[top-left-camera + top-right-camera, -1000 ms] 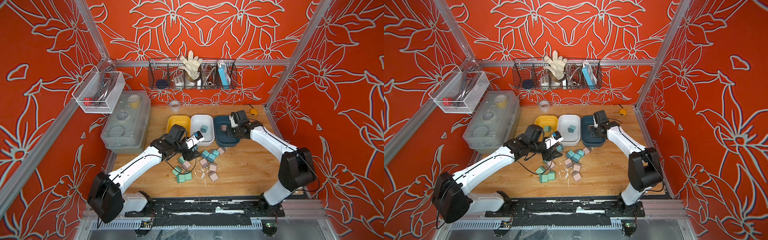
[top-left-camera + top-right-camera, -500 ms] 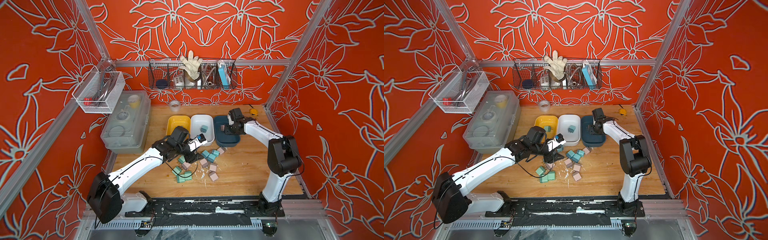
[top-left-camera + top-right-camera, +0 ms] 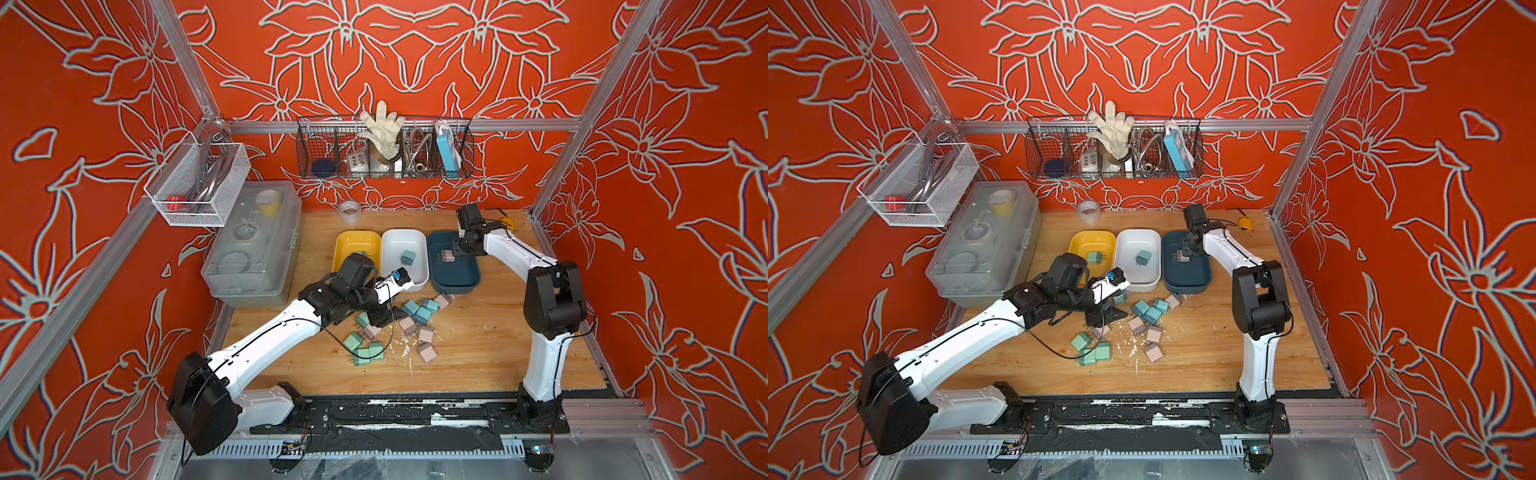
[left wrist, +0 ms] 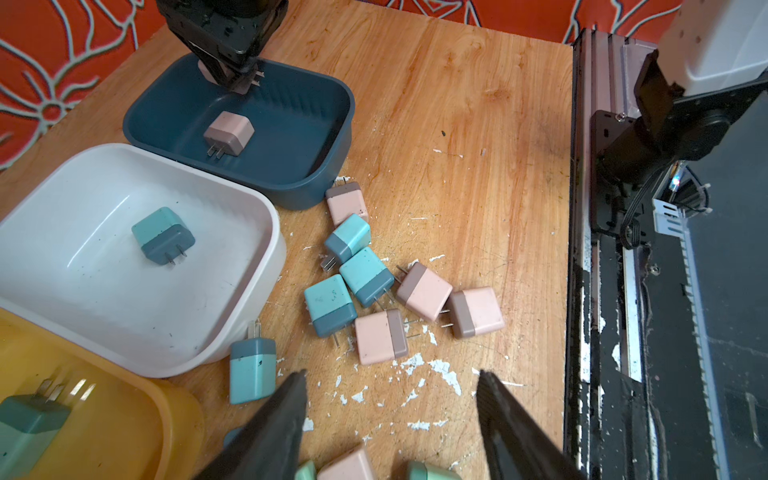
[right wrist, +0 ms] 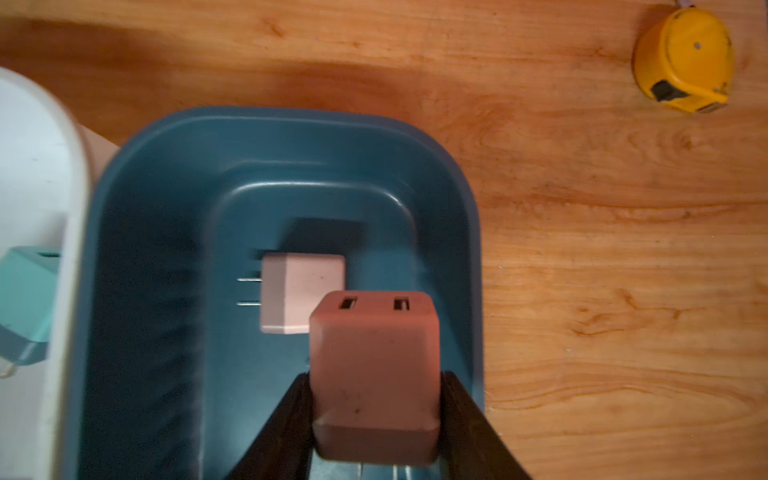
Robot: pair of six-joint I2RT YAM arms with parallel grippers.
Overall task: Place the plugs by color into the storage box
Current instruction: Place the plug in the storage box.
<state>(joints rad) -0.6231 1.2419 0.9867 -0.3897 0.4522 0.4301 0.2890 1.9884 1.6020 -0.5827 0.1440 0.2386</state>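
My right gripper (image 5: 376, 377) is shut on a pink plug (image 5: 374, 357) held above the dark blue tray (image 3: 455, 282), where another pink plug (image 5: 303, 291) lies. A teal plug (image 3: 407, 257) lies in the white tray (image 3: 405, 235) and a mint green plug (image 3: 1094, 257) in the yellow tray (image 3: 357, 239). My left gripper (image 4: 391, 374) is open and empty, well above the loose plugs in front of the trays: teal (image 4: 365, 274), pink (image 4: 380, 336) and mint green (image 3: 365, 353).
A translucent lidded box (image 3: 253, 245) stands left of the trays. Wire baskets (image 3: 384, 149) hang on the back and left walls. A tape roll (image 3: 349, 211) and a yellow tape measure (image 5: 683, 62) sit at the back. White flecks litter the wood.
The right arm has folded inward, keeping the pink plug over the dark blue tray. The left gripper has hardly moved above the loose plugs, still open.
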